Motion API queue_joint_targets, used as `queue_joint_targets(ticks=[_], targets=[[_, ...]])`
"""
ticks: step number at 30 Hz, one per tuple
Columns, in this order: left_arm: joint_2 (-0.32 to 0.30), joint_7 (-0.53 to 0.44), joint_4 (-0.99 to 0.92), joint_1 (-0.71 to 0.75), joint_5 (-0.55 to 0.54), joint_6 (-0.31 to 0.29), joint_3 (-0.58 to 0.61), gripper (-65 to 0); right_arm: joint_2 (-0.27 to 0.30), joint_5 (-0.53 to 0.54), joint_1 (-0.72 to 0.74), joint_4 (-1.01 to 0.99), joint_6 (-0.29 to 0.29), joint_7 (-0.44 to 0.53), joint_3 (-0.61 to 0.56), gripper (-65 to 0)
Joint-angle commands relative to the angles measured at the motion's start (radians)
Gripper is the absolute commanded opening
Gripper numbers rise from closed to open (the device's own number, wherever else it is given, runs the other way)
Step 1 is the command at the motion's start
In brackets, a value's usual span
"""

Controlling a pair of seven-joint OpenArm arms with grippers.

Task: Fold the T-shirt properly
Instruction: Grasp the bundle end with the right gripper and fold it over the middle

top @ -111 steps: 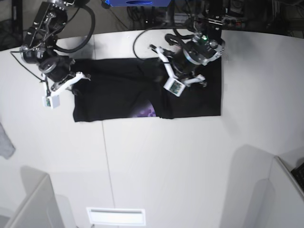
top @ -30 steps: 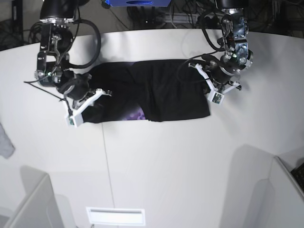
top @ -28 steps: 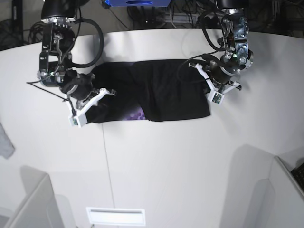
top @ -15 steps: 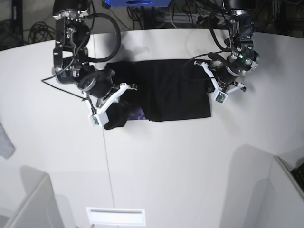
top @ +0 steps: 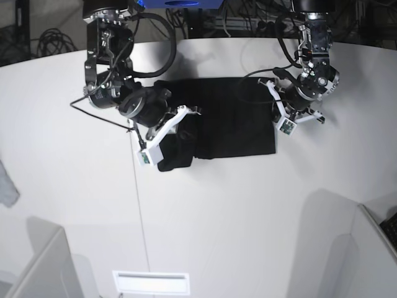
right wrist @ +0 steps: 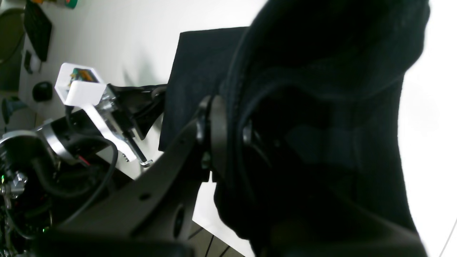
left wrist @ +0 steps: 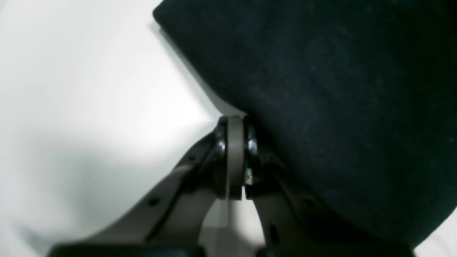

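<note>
The right gripper [top: 177, 124], jaws clenched on the black cloth T-shirt [top: 232, 121], folds its end inward, needing laying flat; the left gripper [left wrist: 234, 123] jaws are clenched, empty.

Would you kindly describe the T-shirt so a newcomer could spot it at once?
Look at the white table, between the two arms near its far edge. The T-shirt is the large black cloth there, bunched at the right claw; the only other cloth is a small grey scrap.
</note>
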Motion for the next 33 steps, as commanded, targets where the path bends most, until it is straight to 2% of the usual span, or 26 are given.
queue_joint_targets(ticks=[1, 4, 8, 11, 14, 22, 28, 33], targets=[[-0.005, 0.042, 0.003, 0.004, 0.033, 0.0, 0.0, -65.0, -0.007, 0.022, 0.011, 0.019, 0.005, 0.021, 0.0, -65.0], [-0.005, 0.042, 0.003, 0.004, 0.033, 0.0, 0.0, -65.0, -0.009, 0.023, 0.007, 0.019, 0.005, 0.052, -0.014, -65.0], [-0.004, 0.042, 0.003, 0.005, 0.033, -0.001, 0.0, -65.0, -0.007, 0.018, 0.006, 0.018, -0.001, 0.119, -0.111, -65.0], [-0.004, 0.042, 0.005, 0.005, 0.033, -0.001, 0.0, -65.0, -0.007, 0.018, 0.012, 0.015, -0.077, 0.136, -0.169, -65.0], [-0.004, 0.042, 0.005, 0.007, 0.033, -0.003, 0.0, -65.0, -0.002, 0.018, 0.038, 0.013, -0.118, 0.153, -0.226, -65.0], [-0.004, 0.042, 0.005, 0.008, 0.033, -0.003, -0.008, -65.0, -0.009, 0.018, 0.061, -0.025, -0.118, 0.162, -0.253, -65.0], [-0.004, 0.042, 0.005, 0.008, 0.032, -0.004, -0.011, -65.0, 0.001, 0.017, 0.077, -0.1, -0.118, 0.272, -0.332, -65.0], [-0.004, 0.045, 0.005, 0.016, 0.032, -0.004, -0.012, -65.0, -0.005, 0.017, 0.106, -0.171, -0.118, 0.305, -0.402, -65.0]])
